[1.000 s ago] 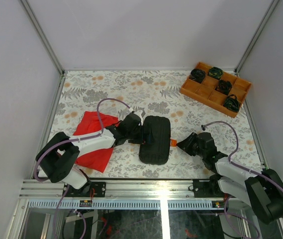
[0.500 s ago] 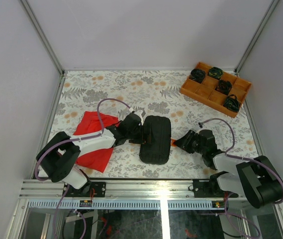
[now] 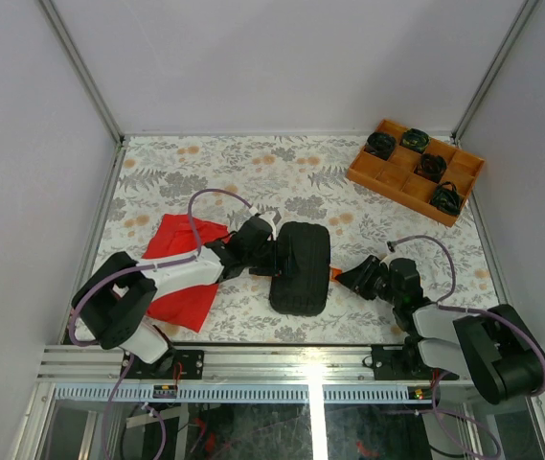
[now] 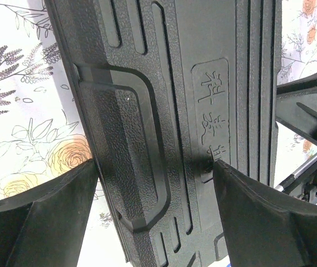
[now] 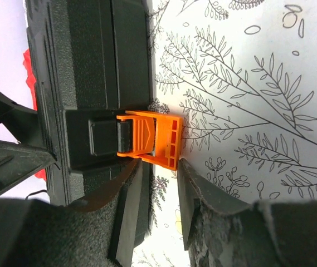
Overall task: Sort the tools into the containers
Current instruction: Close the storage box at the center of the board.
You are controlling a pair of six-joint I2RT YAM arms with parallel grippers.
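While L tool (image 4: 154, 167) stood spread wide on closed case (image 3: 301, 273), grip unclear, R tool (image 5: 158, 167) gaped part-open at orange latch (image 5: 147, 136), holding nothing.

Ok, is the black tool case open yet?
No, the top view shows the tool case lying shut, its ribbed outer shell facing up and none of its inside showing.

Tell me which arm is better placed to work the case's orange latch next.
Right. The right gripper sits open at the orange latch; the left gripper is clamped on the black case's opposite side.
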